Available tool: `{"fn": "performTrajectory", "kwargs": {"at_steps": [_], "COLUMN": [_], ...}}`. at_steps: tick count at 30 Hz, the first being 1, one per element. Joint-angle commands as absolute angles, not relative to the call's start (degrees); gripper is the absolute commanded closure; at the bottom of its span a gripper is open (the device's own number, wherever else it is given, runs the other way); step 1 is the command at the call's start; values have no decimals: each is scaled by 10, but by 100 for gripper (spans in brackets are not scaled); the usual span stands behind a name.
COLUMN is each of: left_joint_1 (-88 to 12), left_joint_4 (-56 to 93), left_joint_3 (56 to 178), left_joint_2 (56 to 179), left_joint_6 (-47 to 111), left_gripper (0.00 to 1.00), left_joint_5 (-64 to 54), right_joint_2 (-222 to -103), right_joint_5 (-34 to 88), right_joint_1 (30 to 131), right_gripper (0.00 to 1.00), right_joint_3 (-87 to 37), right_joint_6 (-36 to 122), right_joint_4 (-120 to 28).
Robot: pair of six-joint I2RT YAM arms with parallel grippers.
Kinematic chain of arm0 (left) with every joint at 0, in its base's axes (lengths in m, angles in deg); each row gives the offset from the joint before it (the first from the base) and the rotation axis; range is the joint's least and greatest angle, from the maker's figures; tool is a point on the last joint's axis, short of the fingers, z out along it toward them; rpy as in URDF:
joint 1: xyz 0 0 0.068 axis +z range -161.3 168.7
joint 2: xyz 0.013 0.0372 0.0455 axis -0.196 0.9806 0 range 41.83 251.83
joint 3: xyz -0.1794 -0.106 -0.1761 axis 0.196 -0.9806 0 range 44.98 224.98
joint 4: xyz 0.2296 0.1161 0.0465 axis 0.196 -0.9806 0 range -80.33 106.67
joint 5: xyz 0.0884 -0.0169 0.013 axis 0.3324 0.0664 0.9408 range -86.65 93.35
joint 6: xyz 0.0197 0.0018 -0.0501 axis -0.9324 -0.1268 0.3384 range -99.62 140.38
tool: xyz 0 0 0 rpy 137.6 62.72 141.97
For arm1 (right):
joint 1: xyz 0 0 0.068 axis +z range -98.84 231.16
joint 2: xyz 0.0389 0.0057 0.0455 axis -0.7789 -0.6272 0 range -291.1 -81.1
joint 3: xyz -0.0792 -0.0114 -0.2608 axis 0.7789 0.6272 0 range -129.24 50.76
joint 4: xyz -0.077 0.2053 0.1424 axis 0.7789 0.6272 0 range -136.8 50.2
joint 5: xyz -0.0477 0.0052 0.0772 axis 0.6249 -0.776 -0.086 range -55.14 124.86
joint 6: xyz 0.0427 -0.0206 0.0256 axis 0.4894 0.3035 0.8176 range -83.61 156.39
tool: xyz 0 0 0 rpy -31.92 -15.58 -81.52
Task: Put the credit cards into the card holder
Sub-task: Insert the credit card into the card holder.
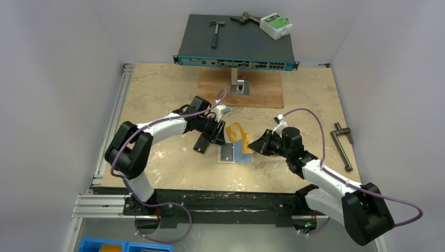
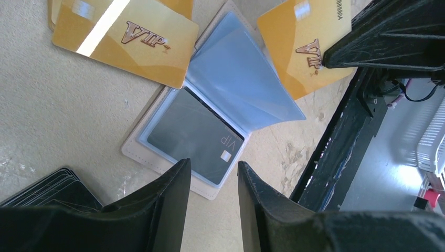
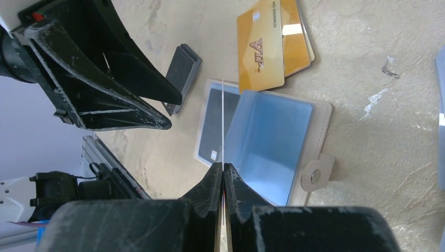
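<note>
The beige card holder (image 1: 234,154) lies open on the table. A black card (image 2: 191,134) sits in its clear pocket, and a bluish pocket leaf (image 2: 241,79) stands up beside it. The holder also shows in the right wrist view (image 3: 273,147) with its snap tab (image 3: 317,176). My right gripper (image 3: 223,167) is shut on an orange-yellow card (image 2: 302,47), seen edge-on (image 3: 223,121) over the holder. My left gripper (image 2: 212,168) is open and empty, just above the holder's left edge. More orange-yellow cards (image 1: 234,129) lie beyond the holder. A stack of black cards (image 3: 183,68) lies to its left.
A network switch (image 1: 236,44) at the back carries a hammer (image 1: 216,31) and a white box (image 1: 276,25). A wooden board (image 1: 265,89) with a metal bracket (image 1: 240,84) lies in front of it. A metal crank handle (image 1: 343,144) lies at the right.
</note>
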State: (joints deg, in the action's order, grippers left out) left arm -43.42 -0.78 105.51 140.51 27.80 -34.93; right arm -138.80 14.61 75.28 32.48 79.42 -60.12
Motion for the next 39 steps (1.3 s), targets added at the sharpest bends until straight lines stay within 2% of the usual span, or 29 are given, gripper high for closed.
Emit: {"fn": "performTrajectory", "kwargs": {"at_steps": [1,6,21,39], "left_joint_1": [-431,-424,-415,-441], "left_joint_4": [-6,-7,-26,-112], "left_joint_3": [1075,1075,1087,1111], "left_joint_2": [1386,1377,1375,1374], "left_joint_6": [263,259,231,5], "left_gripper": [63,63,63,62], "left_joint_5": [-349,-346,-345,-316], "right_joint_2": [-1426,-1490,-1546,-1607], "right_joint_5": [105,80,50,69], "right_joint_1": [756,756,789,792], "right_gripper": [100,100,100,100], "right_joint_3": [318,295,254,236], "right_joint_6": [781,772,762,740], "right_joint_4": [-653,-661,-695,-666]}}
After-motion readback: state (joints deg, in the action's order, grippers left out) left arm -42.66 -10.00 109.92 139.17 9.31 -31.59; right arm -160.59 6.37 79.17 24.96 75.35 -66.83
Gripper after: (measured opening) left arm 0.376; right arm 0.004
